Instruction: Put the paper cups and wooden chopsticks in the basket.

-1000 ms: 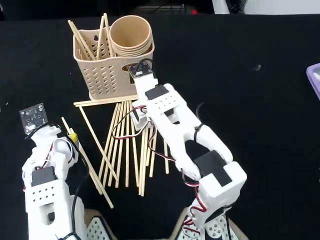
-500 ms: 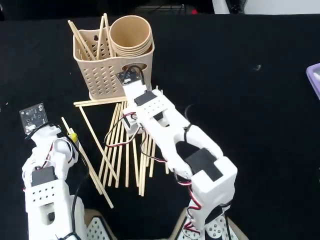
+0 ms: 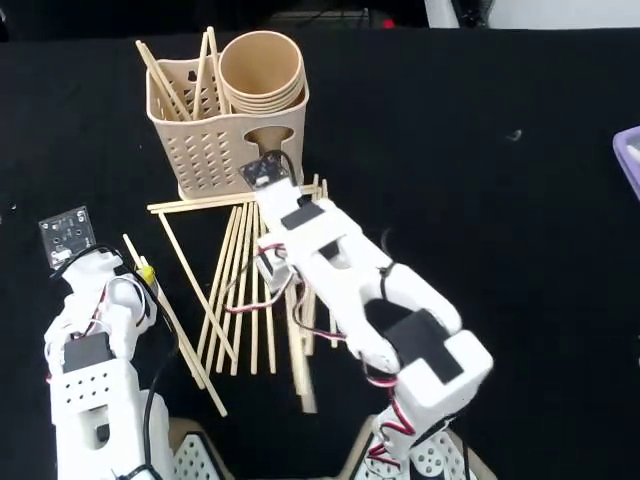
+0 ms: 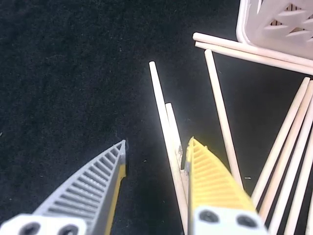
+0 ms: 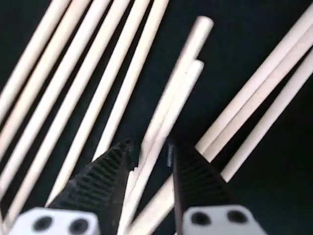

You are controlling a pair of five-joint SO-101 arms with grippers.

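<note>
1. Done so far: a stack of paper cups (image 3: pixel 262 66) stands inside the basket (image 3: pixel 205 152), which sits toward 11 o'clock on the table. A few chopsticks (image 3: pixel 160 78) lean upright in it, beside the cups.
2. Left to do: a fan of loose chopsticks (image 3: pixel 238 300) lies flat on the table at 6 o'clock from the basket. By my judgement, most of the chopstick work remains.
3. The right gripper (image 5: pixel 149 149), low over that fan, pinches two of the sticks between its nearly closed jaws.
4. The left gripper (image 4: pixel 156 142) hangs with its jaws apart at 7 o'clock from the basket. Two sticks lie just beside its yellow jaw.
5. Two sticks lie crosswise against the basket's base.
6. A purple object (image 3: pixel 628 152) sits at the 3 o'clock edge, well apart.
</note>
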